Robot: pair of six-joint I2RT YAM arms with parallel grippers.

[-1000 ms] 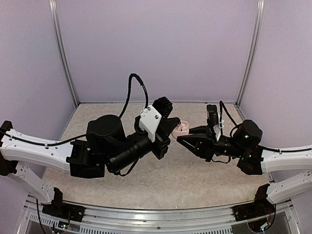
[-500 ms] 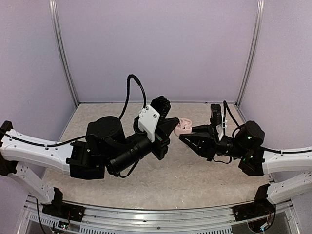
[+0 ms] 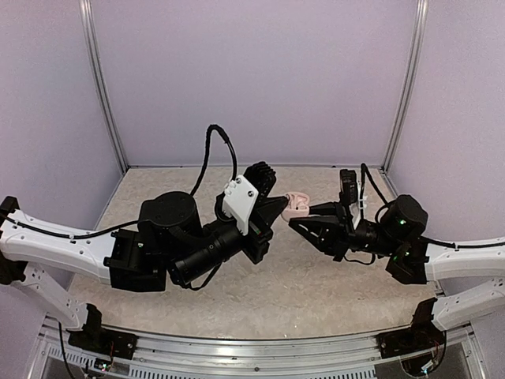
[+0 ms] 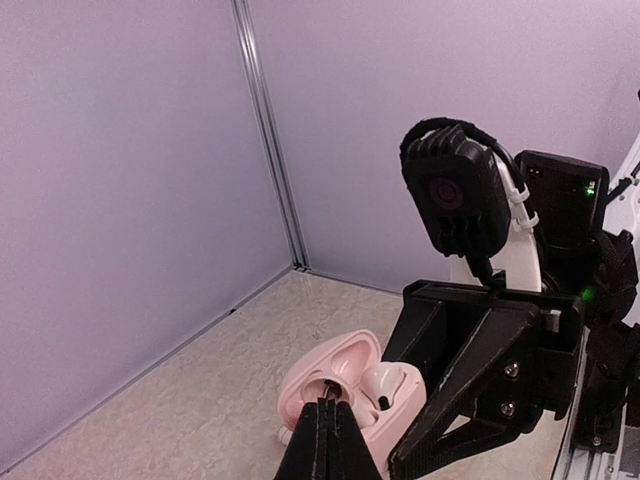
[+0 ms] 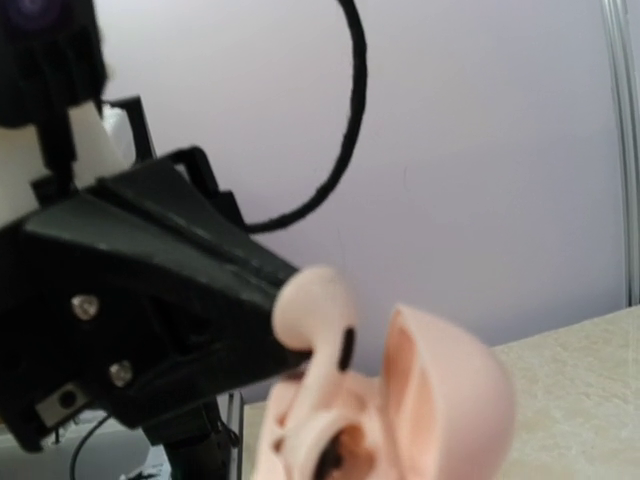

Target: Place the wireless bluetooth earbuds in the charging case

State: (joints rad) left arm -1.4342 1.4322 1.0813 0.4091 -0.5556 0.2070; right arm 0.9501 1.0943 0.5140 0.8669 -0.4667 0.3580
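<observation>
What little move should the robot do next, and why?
Probably the left gripper should press one earbud further down into its well in the charging case, which the right gripper holds; the other earbud is already seated.

walls (image 3: 252, 79): pale lilac | corner posts (image 3: 102, 87): alu | tabletop (image 3: 316, 292): beige speckled | light: even

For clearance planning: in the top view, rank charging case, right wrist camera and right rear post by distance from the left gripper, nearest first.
From the left gripper:
1. charging case, at its fingertips.
2. right wrist camera, further right.
3. right rear post, back corner.
</observation>
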